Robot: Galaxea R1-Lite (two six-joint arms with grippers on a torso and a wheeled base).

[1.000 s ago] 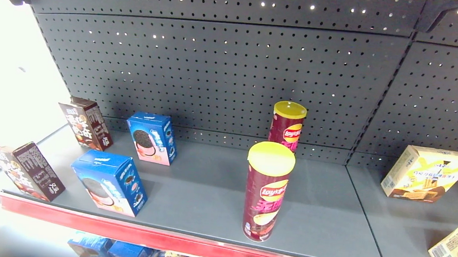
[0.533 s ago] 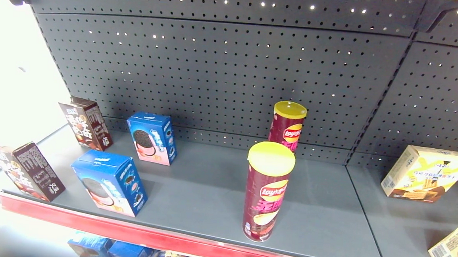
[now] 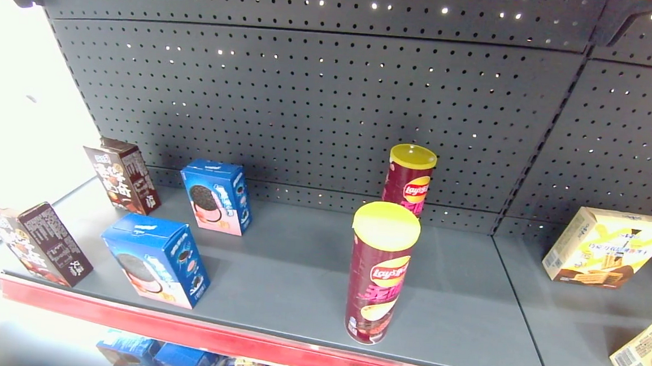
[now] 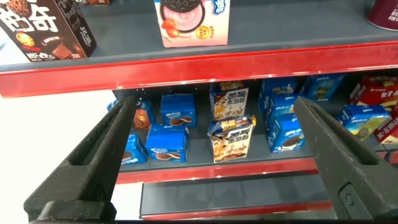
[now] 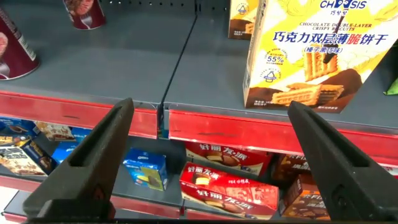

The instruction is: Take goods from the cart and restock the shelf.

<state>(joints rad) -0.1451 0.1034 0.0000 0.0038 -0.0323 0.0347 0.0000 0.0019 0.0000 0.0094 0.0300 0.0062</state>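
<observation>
The grey shelf with a red front edge carries two maroon chip cans with yellow lids, one at the front and one at the back. Two blue cookie boxes and two brown boxes stand at its left. My left gripper is open and holds nothing, in front of the red shelf edge below a blue cookie box. My right gripper is open with nothing in it, facing a yellow biscuit box on the shelf.
Yellow biscuit boxes stand on the right shelf section. The lower shelf holds several blue and red boxes. A black pegboard backs the shelf. A wide bare stretch lies between the blue boxes and the cans.
</observation>
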